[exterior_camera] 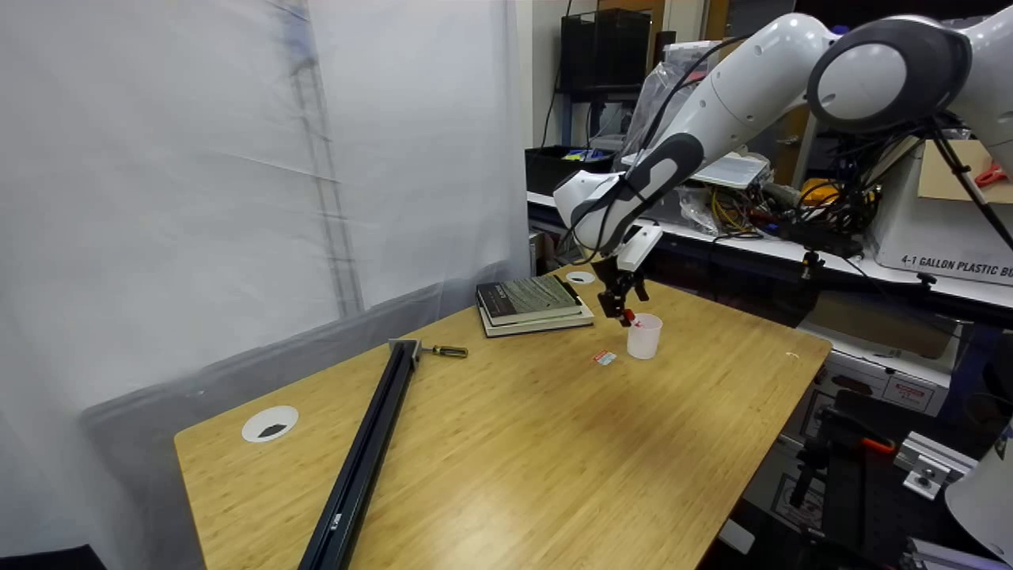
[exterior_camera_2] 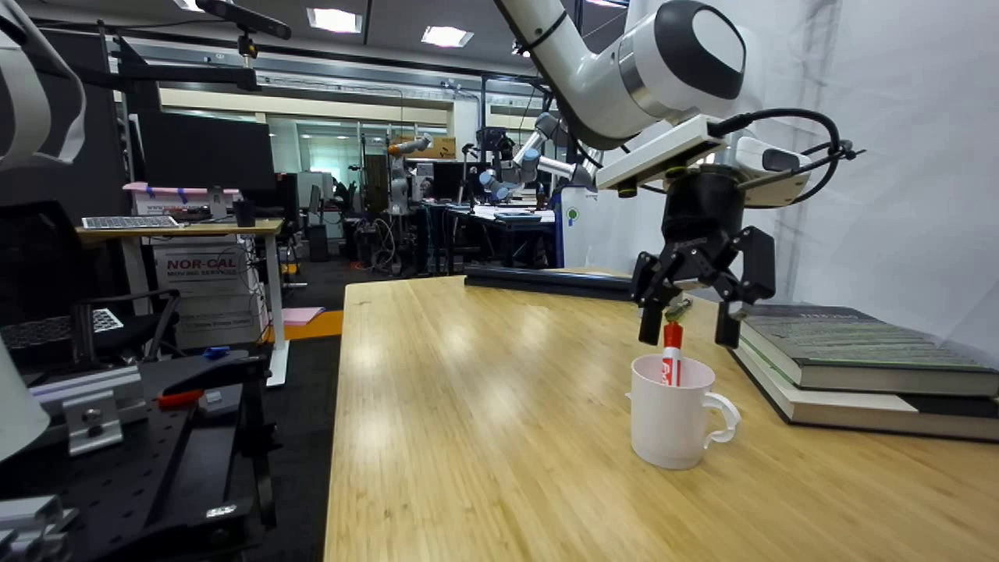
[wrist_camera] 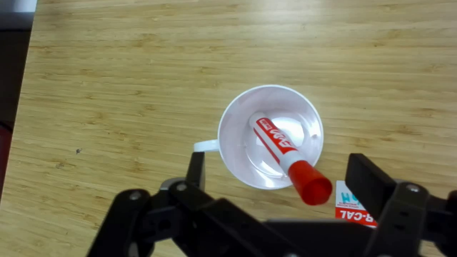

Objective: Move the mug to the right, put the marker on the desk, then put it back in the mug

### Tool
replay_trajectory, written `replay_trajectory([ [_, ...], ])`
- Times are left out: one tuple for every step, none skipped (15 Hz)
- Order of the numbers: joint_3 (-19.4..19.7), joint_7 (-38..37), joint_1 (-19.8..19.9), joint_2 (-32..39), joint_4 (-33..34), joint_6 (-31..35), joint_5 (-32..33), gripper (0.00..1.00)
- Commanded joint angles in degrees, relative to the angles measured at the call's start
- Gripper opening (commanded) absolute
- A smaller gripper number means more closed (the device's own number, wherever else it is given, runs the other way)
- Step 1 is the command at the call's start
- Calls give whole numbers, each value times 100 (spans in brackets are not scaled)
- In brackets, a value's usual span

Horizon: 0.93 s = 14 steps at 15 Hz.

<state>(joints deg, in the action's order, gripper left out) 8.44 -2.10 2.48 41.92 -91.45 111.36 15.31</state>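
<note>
Wrist view: the marker (wrist_camera: pixel 287 153) tilts in the mug (wrist_camera: pixel 235 150), red end leaning toward my empty, wide-spread gripper (wrist_camera: pixel 278 163).

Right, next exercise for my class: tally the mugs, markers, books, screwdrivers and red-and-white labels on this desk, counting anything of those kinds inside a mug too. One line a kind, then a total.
Mug: 1
Marker: 1, leaning inside it
Books: 2, stacked
Screwdriver: 1
Label: 1
Total: 6
</note>
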Motion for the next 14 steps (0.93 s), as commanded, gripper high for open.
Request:
replay_trajectory([
  [10,-28,-17,130,215,12,138,100],
  [9,-26,-23,171,262,15,140,100],
  [8,-27,-28,202,299,12,135,100],
  [6,-26,-35,225,325,18,136,100],
  [6,-29,-43,243,348,14,136,100],
  [10,-37,-53,271,377,20,140,75],
  [17,-50,-64,298,404,20,144,74],
  [22,-60,-71,313,423,11,142,66],
  [27,-75,-76,324,444,-7,139,60],
  [33,-87,-82,331,459,-23,144,52],
  [40,-99,-86,344,478,-43,150,46],
  [43,-105,-87,352,494,-53,151,38],
  [46,-111,-87,362,510,-62,150,31],
  [53,-125,-89,379,531,-77,152,25],
])
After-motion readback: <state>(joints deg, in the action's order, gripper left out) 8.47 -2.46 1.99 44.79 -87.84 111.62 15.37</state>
